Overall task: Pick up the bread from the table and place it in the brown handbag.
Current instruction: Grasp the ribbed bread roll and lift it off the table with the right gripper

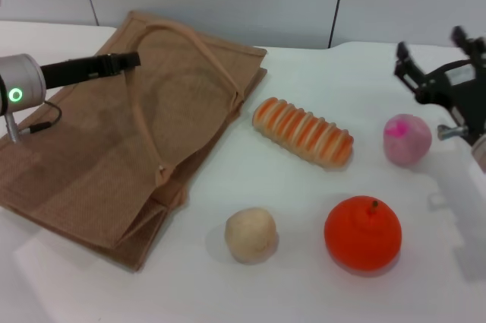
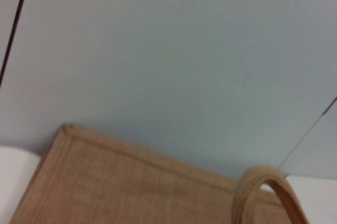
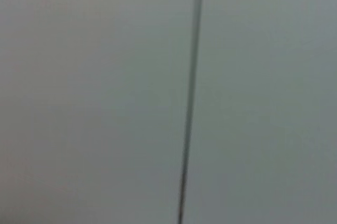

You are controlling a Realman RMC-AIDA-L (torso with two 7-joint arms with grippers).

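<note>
The bread [image 1: 304, 131], a loaf with orange and cream stripes, lies on the white table [image 1: 304, 285] near the middle, just right of the brown handbag [image 1: 99, 156]. The handbag lies flat at the left with its looped handles [image 1: 220, 72] on top. It also shows in the left wrist view [image 2: 131, 187], with one handle [image 2: 263, 184]. My left gripper [image 1: 125, 61] holds one of the bag's handles. My right gripper [image 1: 429, 43] is open and empty at the far right, raised beyond a pink ball and well right of the bread.
A pink ball [image 1: 407, 139] lies right of the bread. An orange [image 1: 363, 232] and a plain beige ball [image 1: 250, 234] lie nearer the front. A grey wall stands behind the table; the right wrist view shows only that wall.
</note>
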